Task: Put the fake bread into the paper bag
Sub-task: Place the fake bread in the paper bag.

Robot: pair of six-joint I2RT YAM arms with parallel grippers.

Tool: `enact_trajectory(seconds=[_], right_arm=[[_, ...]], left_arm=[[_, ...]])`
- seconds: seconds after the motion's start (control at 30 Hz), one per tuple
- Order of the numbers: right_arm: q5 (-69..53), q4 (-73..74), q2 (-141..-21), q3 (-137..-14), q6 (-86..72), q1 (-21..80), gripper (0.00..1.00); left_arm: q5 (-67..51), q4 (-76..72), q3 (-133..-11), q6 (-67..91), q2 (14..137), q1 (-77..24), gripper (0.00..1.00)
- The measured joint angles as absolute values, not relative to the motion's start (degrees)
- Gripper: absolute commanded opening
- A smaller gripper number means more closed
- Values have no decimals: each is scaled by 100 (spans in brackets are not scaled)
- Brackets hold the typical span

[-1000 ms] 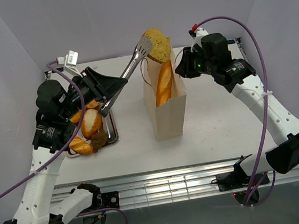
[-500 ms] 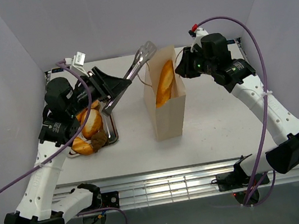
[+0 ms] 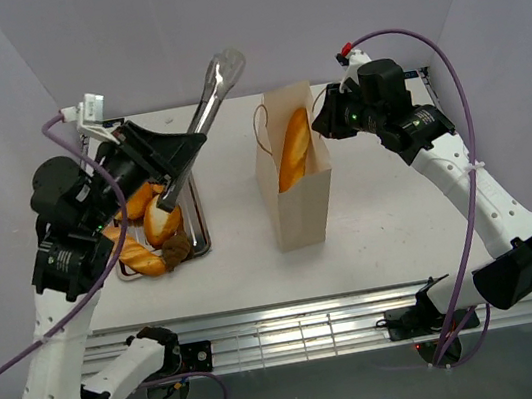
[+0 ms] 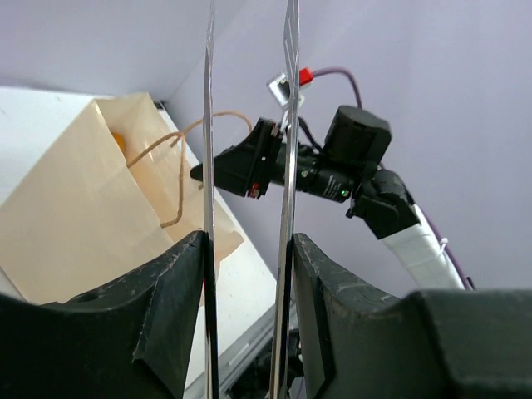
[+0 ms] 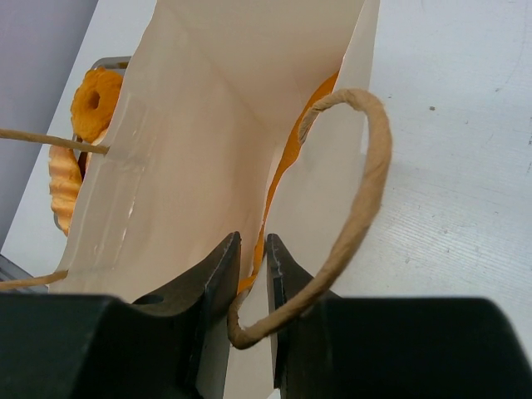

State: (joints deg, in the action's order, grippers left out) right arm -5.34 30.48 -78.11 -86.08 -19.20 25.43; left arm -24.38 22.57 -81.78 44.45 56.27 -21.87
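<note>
The paper bag point(image 3: 296, 195) stands upright mid-table, with a long baguette point(image 3: 291, 150) leaning inside it. My right gripper point(image 3: 322, 120) is shut on the bag's right rim, and the wrist view shows its fingers point(image 5: 223, 274) pinching the paper wall point(image 5: 208, 125) beside a cord handle point(image 5: 366, 166). My left gripper point(image 3: 177, 165), part open, holds the silver tongs point(image 3: 209, 97), raised and empty, left of the bag. The tongs' blades point(image 4: 287, 125) run up between my left fingers point(image 4: 179, 283). Several bread pieces point(image 3: 161, 219) lie in the steel tray point(image 3: 201, 225), including a ring donut point(image 5: 96, 96).
The tray sits at the table's left, under my left arm. A dark brown piece point(image 3: 178, 246) lies at its front. White walls close in the back and both sides. A metal rail point(image 3: 317, 328) runs along the near edge.
A second ago the tongs held a round bread piece over the bag's mouth. That piece is gone from the tongs, and my left arm has swung them up and to the left, away from the bag.
</note>
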Motion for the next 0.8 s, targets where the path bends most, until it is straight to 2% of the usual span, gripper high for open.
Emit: enact_trajectory(seconds=[0.27,0.43,0.8], right_arm=[[-532,3048,-7811,-8608,-1905,2543,26],[-534,3048,-7811,-8608,-1900,2543,26],[-622,3020,-7811,-8468,-1883,2543,26]], left_arm=[[-1007,3426,-8838,4209,4646,-2187,56],[8,4532,-9268,3913,4681,-2187,56],[1581,6353,-7594,3747,5424,-2187,57]])
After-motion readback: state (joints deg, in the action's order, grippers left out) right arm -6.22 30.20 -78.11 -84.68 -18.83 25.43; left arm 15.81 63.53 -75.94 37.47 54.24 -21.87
